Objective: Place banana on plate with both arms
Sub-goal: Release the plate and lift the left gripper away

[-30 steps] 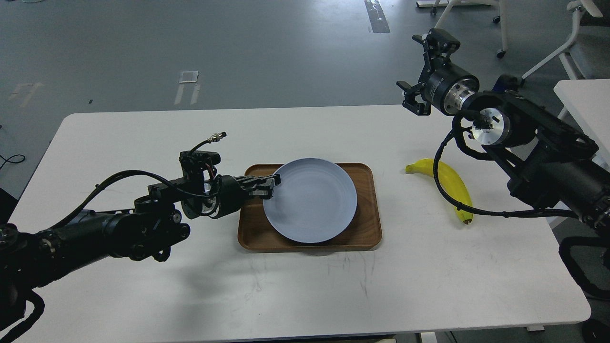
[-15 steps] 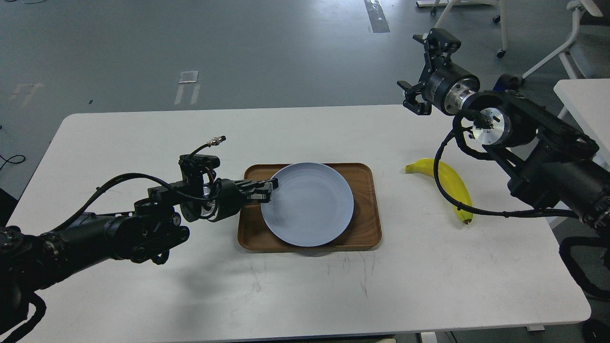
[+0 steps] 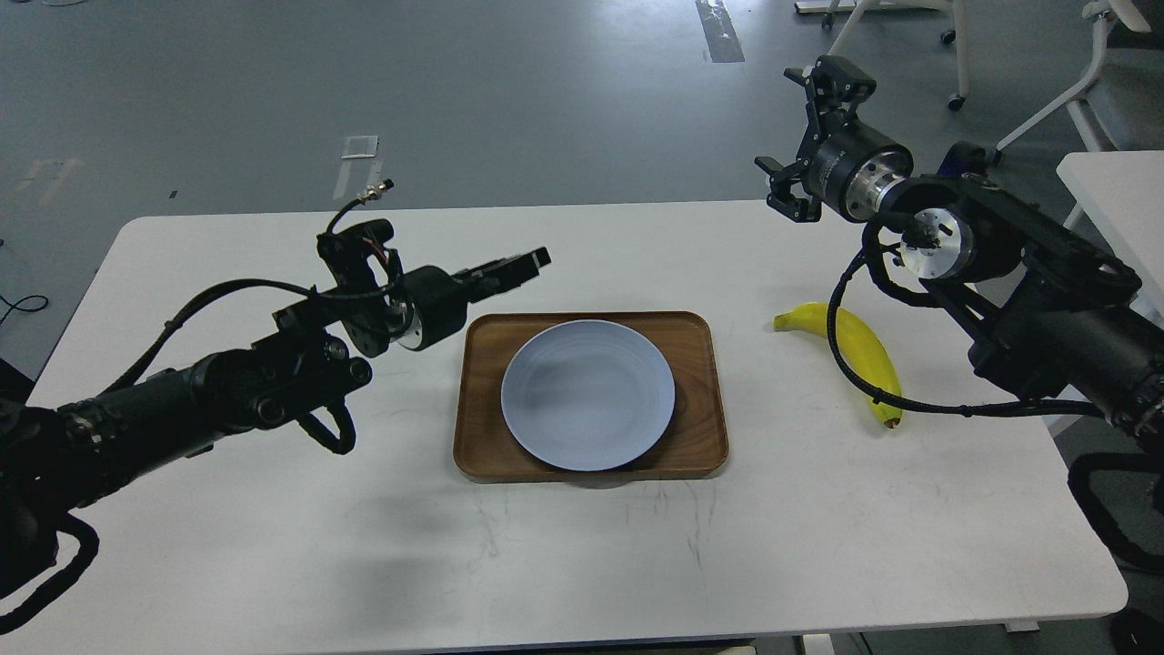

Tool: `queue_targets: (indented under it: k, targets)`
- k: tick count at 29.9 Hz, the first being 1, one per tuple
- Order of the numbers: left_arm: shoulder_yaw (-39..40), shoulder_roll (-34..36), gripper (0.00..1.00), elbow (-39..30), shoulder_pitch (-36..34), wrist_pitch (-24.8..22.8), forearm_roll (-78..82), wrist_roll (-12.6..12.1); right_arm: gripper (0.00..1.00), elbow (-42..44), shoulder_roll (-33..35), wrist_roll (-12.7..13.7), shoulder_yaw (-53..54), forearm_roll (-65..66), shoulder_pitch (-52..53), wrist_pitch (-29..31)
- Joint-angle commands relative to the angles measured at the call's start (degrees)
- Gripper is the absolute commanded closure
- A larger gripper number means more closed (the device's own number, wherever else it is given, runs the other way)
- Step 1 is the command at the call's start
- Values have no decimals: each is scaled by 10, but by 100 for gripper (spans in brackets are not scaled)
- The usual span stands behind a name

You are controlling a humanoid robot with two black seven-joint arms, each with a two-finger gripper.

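The left gripper [image 3: 527,263], fingers wide open and empty, hangs just behind the plate [image 3: 587,394]; the right gripper [image 3: 809,136], fingers spread, hovers behind the banana [image 3: 859,347], well apart

Even, bright overhead light fills the room, and the white table [image 3: 582,546] glows without blowing out. Shadows are soft: a faint grey smudge under the left arm [image 3: 209,400] and a thin dark rim below the tray [image 3: 591,475] (no hard edges anywhere). Focus is sharp throughout, with a dull sheen on the grey floor [image 3: 509,91].
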State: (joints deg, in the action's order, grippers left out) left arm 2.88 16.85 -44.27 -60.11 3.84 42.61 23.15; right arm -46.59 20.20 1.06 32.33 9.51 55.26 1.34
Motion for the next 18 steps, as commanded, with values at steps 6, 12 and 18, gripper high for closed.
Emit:
queue_targets:
  k: [6, 12, 18]
  targets:
    - [123, 92, 2, 1, -57, -187, -317, -85, 4, -39, 92, -3, -158, 409, 12, -8]
    - [215, 88, 2, 1, -9, -174, -407, -225, 4, -110, 191, -25, -226, 581, 13, -10]
    - [249, 72, 2, 0, 34, -175, -406, -217, 7, -133, 219, -45, -320, 641, 9, -11]
